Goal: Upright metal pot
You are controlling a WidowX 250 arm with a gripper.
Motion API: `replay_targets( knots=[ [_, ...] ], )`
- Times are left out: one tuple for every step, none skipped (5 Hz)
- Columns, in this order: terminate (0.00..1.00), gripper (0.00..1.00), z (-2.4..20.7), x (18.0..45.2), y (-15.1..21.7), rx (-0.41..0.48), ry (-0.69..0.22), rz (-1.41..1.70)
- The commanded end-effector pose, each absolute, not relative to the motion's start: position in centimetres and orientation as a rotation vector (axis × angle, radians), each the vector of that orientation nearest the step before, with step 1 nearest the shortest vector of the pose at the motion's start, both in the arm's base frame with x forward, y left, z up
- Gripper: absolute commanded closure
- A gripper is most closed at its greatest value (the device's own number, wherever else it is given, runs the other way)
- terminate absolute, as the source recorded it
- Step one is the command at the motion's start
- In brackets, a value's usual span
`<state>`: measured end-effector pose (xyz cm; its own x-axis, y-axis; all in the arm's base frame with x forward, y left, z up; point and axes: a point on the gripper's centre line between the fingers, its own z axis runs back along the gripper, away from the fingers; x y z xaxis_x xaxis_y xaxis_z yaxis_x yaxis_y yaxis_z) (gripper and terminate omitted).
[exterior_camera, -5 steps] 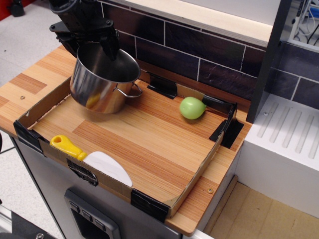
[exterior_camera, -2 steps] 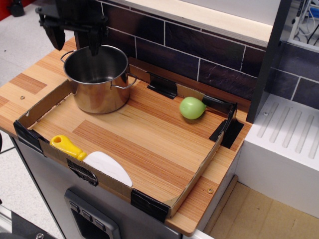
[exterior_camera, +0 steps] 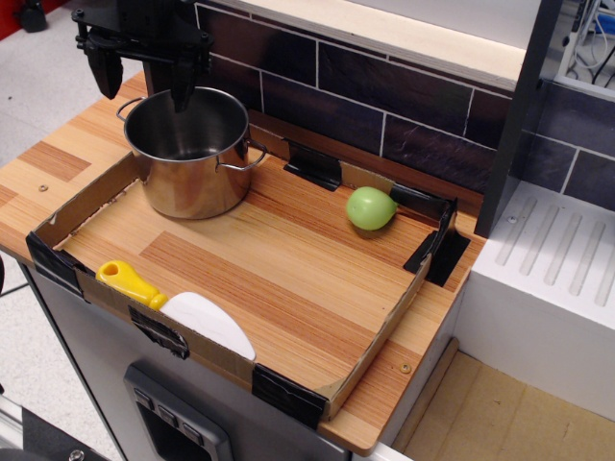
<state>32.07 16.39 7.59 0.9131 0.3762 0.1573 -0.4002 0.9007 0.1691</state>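
Change since a second ago: metal pot, then tilted and hanging from the gripper, now stands upright.
Gripper: spread open, holding nothing, poised just above the pot's rear rim.
Pot position: far left corner of the cardboard tray, mouth up, both wire handles showing.
Green fruit: near the tray's far right corner, well apart from the pot.
Yellow-handled spatula: lying on the tray's near edge.
Counter: wooden, carrying the tray.
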Motion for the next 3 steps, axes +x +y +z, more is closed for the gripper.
replay_targets(
  knots=[
    [0.00,0.00,18.4,32.4,16.1,0.049,-0.192,0.424],
    [0.00,0.00,20.9,32.5,16.0,-0.007,-0.193,0.432],
    [1.00,0.00,20.9,32.5,16.0,-0.007,-0.193,0.432]
  ],
)
